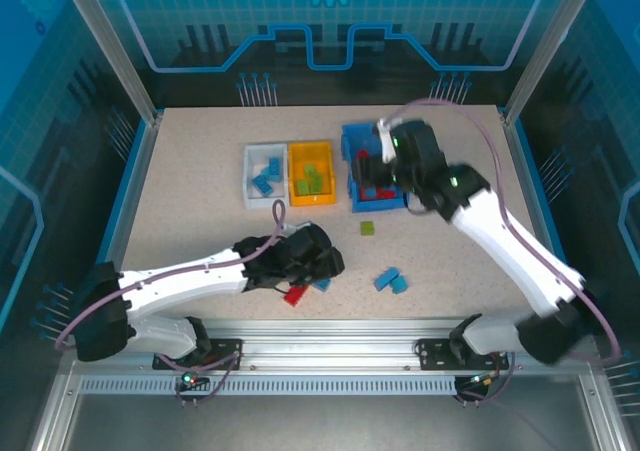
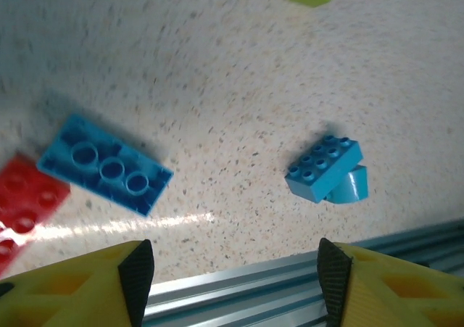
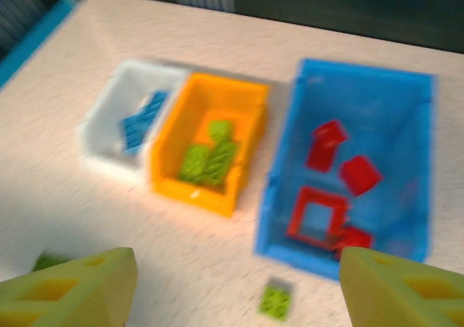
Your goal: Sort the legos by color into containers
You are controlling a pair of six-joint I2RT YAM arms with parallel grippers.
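Evidently the next piece was the upturned light-blue brick (image 2: 105, 165), lying on the table just beside a red brick (image 2: 22, 204), with a blue pair (image 2: 326, 169) well apart from it. Near it the left gripper (image 2: 235, 269) stood released and empty, but offset from the brick. It would need to shift over it and square its fingers across the narrow sides, clear of the red neighbour, before closing. Its home, the white bin (image 1: 248, 181), already held blue pieces. The right gripper (image 3: 238, 269) hung released and empty over the blue bin (image 3: 362, 77).
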